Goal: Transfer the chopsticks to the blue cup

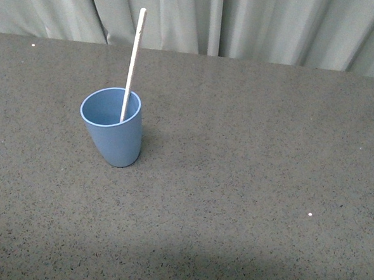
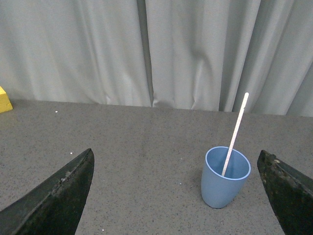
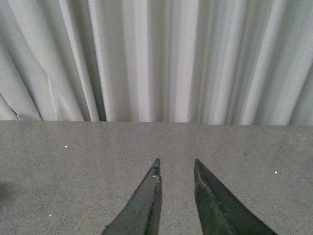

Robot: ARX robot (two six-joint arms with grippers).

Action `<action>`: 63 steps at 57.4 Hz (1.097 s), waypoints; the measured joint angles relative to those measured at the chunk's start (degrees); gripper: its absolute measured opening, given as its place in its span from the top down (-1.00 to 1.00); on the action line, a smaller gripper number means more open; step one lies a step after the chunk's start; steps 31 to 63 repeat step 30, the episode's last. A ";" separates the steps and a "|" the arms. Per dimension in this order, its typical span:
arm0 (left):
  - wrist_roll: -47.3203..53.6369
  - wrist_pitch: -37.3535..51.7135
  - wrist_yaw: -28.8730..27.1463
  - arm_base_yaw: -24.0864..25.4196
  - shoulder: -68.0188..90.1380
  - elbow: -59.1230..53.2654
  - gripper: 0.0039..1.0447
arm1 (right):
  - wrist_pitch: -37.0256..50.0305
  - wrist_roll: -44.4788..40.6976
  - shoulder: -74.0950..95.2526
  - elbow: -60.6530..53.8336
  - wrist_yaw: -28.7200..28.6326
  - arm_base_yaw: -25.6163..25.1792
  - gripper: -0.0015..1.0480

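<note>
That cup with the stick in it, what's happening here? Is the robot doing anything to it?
Nothing is being handled right now. The chopstick stands tilted inside the blue cup, leaning on its rim, on the grey table. The left gripper is wide open, empty, and facing the cup from a distance. The right gripper holds nothing, its fingers a little apart, over bare table. The transfer looks done.

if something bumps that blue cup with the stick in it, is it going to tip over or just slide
Probably tips fairly easily: the blue cup narrows toward its base, so it stands on a small footprint. It looks like thin plastic, likely light. The chopstick leans on the rim and rises well above it, so a knock there would likely lever the cup over.
</note>
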 joint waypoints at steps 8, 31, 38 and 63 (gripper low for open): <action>0.00 0.00 0.00 0.00 0.00 0.00 -0.88 | -0.02 -0.02 -0.04 0.00 0.00 0.00 -0.34; 0.00 0.00 0.00 0.00 0.00 0.00 -0.88 | -0.02 0.02 -0.04 0.00 0.00 0.00 -0.82; 0.00 0.00 0.00 0.00 0.00 0.00 -0.88 | -0.02 0.02 -0.04 0.00 0.00 0.00 -0.82; 0.00 0.00 0.00 0.00 0.00 0.00 -0.88 | -0.02 0.02 -0.04 0.00 0.00 0.00 -0.82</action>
